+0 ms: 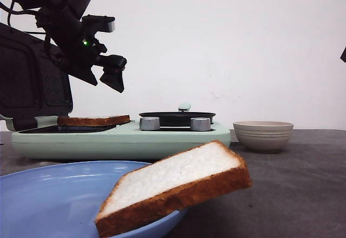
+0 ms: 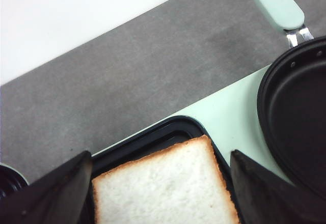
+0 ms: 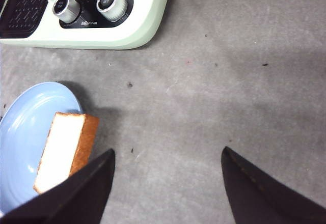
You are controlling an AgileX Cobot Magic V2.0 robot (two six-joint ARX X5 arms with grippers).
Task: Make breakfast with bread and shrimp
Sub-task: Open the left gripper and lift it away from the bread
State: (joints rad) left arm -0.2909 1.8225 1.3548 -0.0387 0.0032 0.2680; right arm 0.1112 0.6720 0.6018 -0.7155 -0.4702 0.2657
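Observation:
One bread slice [image 1: 93, 120] lies flat on the black grill plate [image 2: 153, 135] of the mint-green cooker. My left gripper [image 1: 113, 74] hovers above it, open; its fingertips straddle that slice [image 2: 163, 188] without touching it. A second bread slice [image 1: 178, 186] leans tilted over the rim of the blue plate [image 1: 48, 194] at the front. My right gripper [image 3: 168, 151] is open over bare grey table, just beside that slice [image 3: 61, 150] and the plate [image 3: 20, 132]. The shrimp is out of view.
The cooker [image 1: 119, 140] carries a black round pan [image 1: 177, 117] with a mint handle [image 2: 279, 5] and two silver knobs [image 1: 150, 123] [image 1: 200, 124]. Its dark lid [image 1: 30, 81] stands raised at the left. A beige bowl [image 1: 263, 135] sits right of the cooker.

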